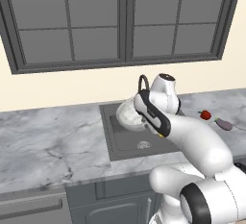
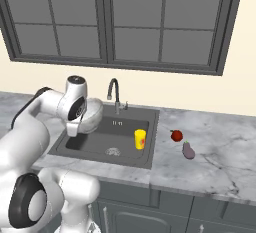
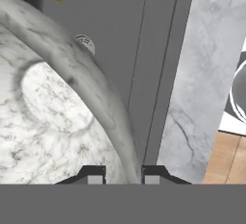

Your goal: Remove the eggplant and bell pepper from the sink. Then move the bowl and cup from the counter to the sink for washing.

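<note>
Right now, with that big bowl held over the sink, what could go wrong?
1. The gripper pinches only the thin rim of the bowl, which hangs tilted; it might slip and drop into the sink.
2. The cup already stands in the basin; a careless set-down could knock it over.
3. The faucet rises just behind the bowl, so a swing that way could bump it.

Cream wall (image 1: 72,91) – dark-framed gridded window (image 2: 135,22) above; dark grey cabinets (image 1: 115,196) below – wood floor (image 3: 226,160)
</note>
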